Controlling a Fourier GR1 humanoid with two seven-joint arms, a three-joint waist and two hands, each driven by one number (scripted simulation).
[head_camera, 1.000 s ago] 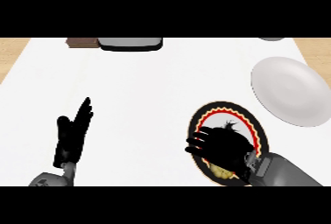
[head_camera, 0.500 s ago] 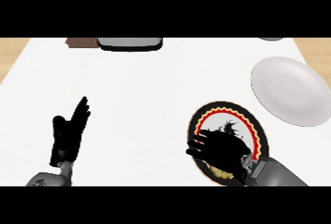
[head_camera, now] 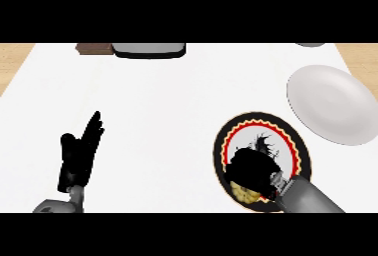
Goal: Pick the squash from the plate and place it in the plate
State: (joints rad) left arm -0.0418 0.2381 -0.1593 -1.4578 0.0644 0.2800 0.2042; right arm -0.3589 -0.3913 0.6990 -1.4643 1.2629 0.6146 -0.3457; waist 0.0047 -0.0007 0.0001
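1. At about five o'clock on the white counter, the patterned plate, black-rimmed with a red and yellow zigzag ring, lies close to the counter's near edge.
2. Right hand sits over this plate's lower half, its grey forearm coming in from five o'clock; the fingers are curled down onto the squash.
3. A good part of the yellow squash shows, under the hand at the plate's six o'clock side. Its long axis and which way it points cannot be told, since the hand hides part of it.
4. A plain white plate lies at two o'clock from the patterned one, just beside it, and reaches towards the counter's right edge.
5. Left hand rests at eight o'clock, fingers straight and pointing towards twelve, holding nothing.
6. Between the two hands and up to the far edge the white top is bare.
7. At twelve o'clock along the far edge stand a grey, dark-based appliance and a brown block touching its left side.
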